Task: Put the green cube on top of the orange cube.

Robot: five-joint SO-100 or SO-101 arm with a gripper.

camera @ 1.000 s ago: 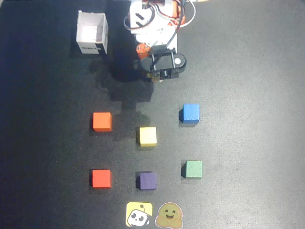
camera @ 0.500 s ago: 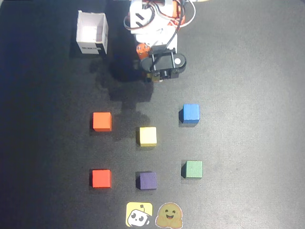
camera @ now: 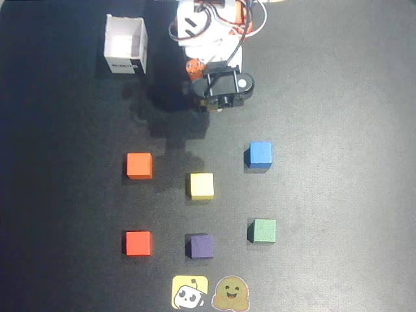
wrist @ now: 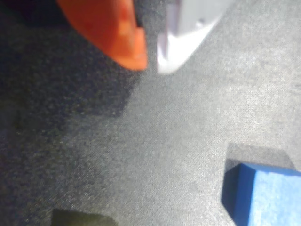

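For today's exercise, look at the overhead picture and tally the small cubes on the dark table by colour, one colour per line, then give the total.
Orange cube: 1
Red-orange cube: 1
Yellow cube: 1
Blue cube: 1
Purple cube: 1
Green cube: 1
Total: 6 cubes

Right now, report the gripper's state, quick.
Gripper: shut or nearly so, holding nothing; its orange and white fingertips almost meet above the dark mat, with the small matte blue cube lying apart from it.
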